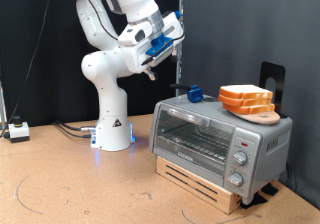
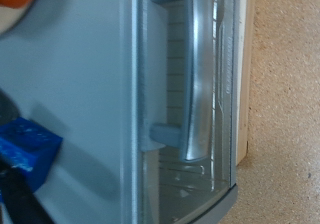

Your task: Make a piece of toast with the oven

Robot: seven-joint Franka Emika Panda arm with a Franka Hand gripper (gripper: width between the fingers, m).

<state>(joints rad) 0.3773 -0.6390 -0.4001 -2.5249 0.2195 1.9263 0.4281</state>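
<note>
The end effector point(image 1: 152, 70) hangs in the air above the oven point(image 1: 220, 137) — its fingers are fully open. The oven door is shut — bread slices point(image 1: 246, 97) sit on top.

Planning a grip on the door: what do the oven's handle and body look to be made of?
The handle looks like brushed metal or metallised plastic: a grey bar with a soft lengthwise sheen. The oven body looks like matte silver-grey painted sheet metal; its door panel looks like glass, since the wire rack shows through.
</note>
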